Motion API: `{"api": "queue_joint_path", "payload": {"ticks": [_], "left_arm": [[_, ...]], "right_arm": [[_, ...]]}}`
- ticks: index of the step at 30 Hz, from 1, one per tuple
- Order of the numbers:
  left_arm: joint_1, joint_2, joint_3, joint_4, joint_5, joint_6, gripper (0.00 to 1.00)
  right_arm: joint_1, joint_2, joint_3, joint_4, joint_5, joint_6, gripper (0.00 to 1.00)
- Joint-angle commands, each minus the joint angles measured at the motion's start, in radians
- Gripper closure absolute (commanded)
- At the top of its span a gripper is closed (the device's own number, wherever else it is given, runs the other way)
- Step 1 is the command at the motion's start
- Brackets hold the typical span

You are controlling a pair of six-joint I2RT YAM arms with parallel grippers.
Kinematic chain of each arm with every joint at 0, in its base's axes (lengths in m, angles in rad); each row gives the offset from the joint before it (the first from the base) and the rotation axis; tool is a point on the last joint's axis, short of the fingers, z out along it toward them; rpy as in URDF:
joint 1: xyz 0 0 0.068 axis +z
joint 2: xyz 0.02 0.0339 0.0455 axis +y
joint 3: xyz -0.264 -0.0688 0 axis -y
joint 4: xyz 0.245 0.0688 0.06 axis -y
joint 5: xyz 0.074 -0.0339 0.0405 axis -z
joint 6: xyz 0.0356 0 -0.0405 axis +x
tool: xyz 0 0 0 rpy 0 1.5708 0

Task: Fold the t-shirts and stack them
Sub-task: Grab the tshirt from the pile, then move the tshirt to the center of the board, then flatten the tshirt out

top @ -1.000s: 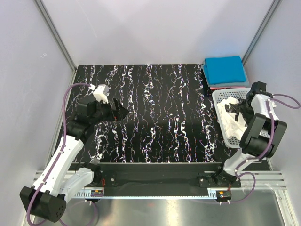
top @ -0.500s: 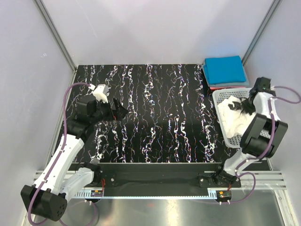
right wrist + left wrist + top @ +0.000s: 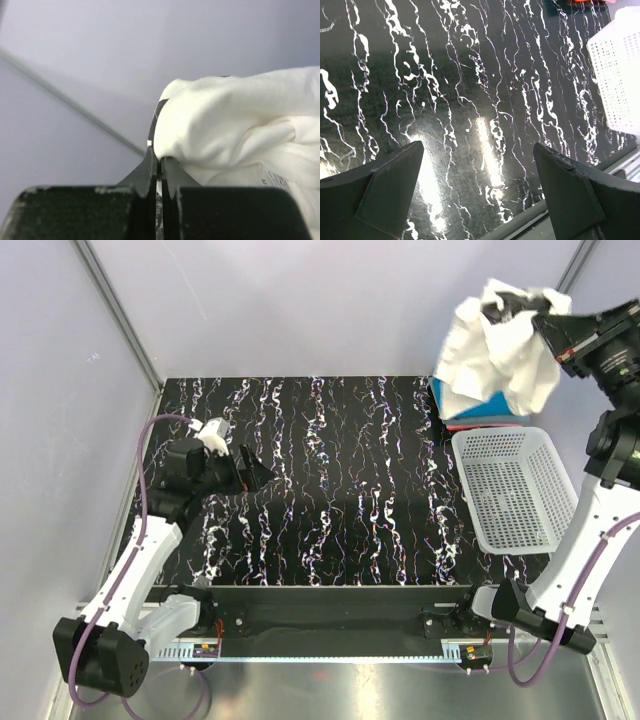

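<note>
The white t-shirt (image 3: 500, 355) (image 3: 503, 306) hangs bunched in the air at the back right, high above the table, with my right gripper shut on its top. In the right wrist view the jaws (image 3: 160, 157) are pressed together on a pinch of the white cloth (image 3: 240, 130). Behind and below it lies the folded blue t-shirt (image 3: 488, 402) on top of the red t-shirt (image 3: 472, 425), both partly hidden by the hanging cloth. My left gripper (image 3: 262, 475) hovers open over the left of the table, and nothing sits between its fingers (image 3: 477, 146).
The white lattice basket (image 3: 470, 490) stands on the right side of the black marbled table (image 3: 340, 490), under the raised right arm. It also shows at the right edge of the left wrist view as the basket (image 3: 615, 65). Grey walls enclose the back and sides.
My right gripper shut on the white t-shirt in the basket and lifted it high up toward the back. The left arm barely moved.
</note>
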Motion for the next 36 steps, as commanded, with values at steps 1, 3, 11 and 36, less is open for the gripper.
{"api": "queue_joint_path", "payload": {"ticks": [1,3,11,36], "left_arm": [[0.002,-0.031,0.023,0.027,-0.018,-0.066,0.01],[0.004,-0.062,0.034,-0.024,-0.172,-0.153,0.01],[0.002,-0.241,0.068,-0.098,-0.349,-0.155,0.01],[-0.355,0.099,-0.205,0.267,-0.056,-0.268,0.22]], "right_arm": [[0.023,0.019,0.082,0.303,-0.346,0.286,1.00],[0.054,0.019,0.081,0.299,-0.328,0.304,1.00],[0.275,-0.053,-0.442,0.269,-0.195,0.113,0.90],[0.797,0.039,-0.850,-0.245,0.546,-0.147,0.36]]}}
